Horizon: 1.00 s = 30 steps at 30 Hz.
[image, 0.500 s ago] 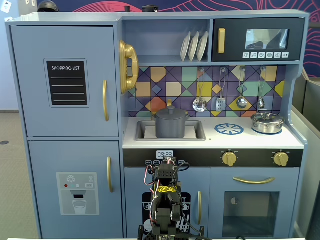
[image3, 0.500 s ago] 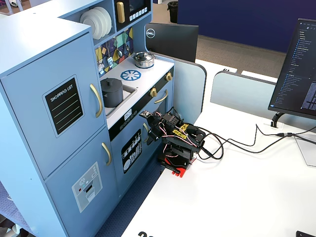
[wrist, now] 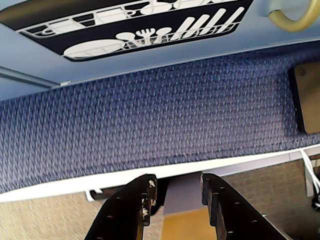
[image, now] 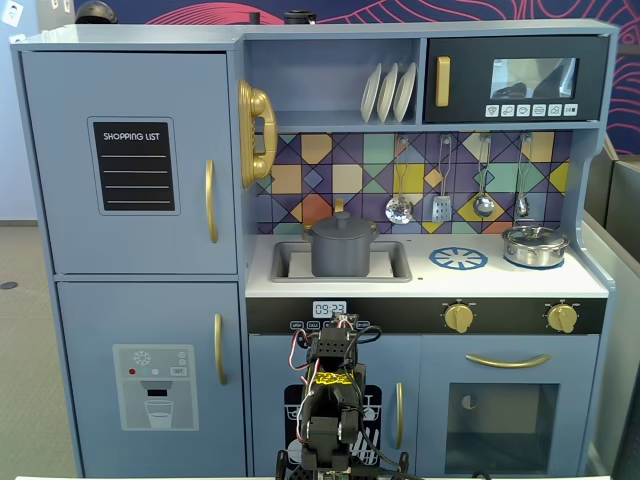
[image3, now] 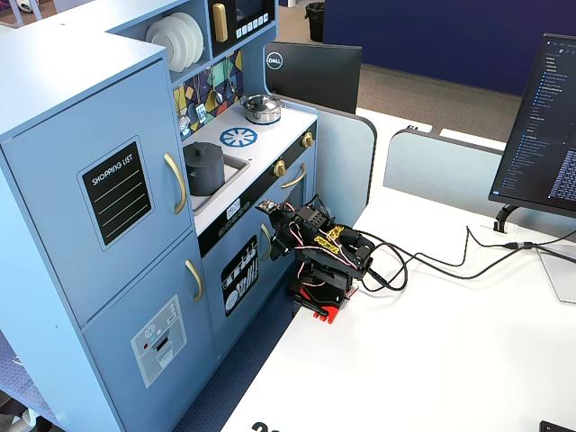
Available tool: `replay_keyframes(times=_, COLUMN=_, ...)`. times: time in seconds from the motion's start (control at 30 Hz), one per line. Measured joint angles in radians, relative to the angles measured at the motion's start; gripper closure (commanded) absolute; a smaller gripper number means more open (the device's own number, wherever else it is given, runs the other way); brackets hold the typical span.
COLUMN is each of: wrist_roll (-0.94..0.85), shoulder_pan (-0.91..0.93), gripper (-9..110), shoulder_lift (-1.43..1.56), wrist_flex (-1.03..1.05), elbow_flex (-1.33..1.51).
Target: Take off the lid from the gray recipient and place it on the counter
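The gray recipient point(image: 342, 256) stands in the recessed sink of the toy kitchen, and the lid point(image: 341, 226) with its small knob rests flat on top of it. Around it lies the white counter point(image: 480, 282) with a blue burner print. In both fixed views the pot point(image3: 205, 173) is well above my folded arm point(image: 330, 400), which sits low in front of the cabinet doors. In the wrist view my gripper point(wrist: 177, 182) points down at blue carpet, open a little, with nothing between its black fingers point(wrist: 142, 197).
A shiny silver pot point(image: 535, 246) stands at the counter's right end. Utensils point(image: 440, 205) hang on the tiled back wall above it. Cables point(image3: 423, 261) run from the arm across the white table point(image3: 432, 360). A monitor point(image3: 544, 117) stands at the right.
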Motion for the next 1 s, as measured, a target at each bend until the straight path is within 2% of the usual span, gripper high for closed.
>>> replay_keyframes(times=0.23, wrist_roll=0.071, shoulder_pan=-0.006, gripper=101, shoulder_lift=-0.098, wrist_flex=0.003, elbow_flex=-0.167)
replay_keyframes(times=0.5, wrist_roll=-0.04, shoulder_pan=-0.02, gripper=101, shoulder_lift=-0.268, wrist_flex=-0.052, elbow_flex=-0.611)
replay_keyframes(times=0.7, wrist_roll=-0.083, shoulder_pan=-0.032, gripper=99, shoulder_lift=-0.374, wrist_flex=-0.33, elbow_flex=-0.827)
replay_keyframes(times=0.87, wrist_roll=-0.071, shoulder_pan=-0.06, gripper=94, shoulder_lift=-0.466, wrist_flex=-0.612, elbow_flex=-0.905)
replay_keyframes(times=1.0, wrist_roll=-0.063, shoulder_pan=-0.057, gripper=91, shoulder_lift=-0.529, wrist_flex=-0.758, elbow_flex=-0.93)
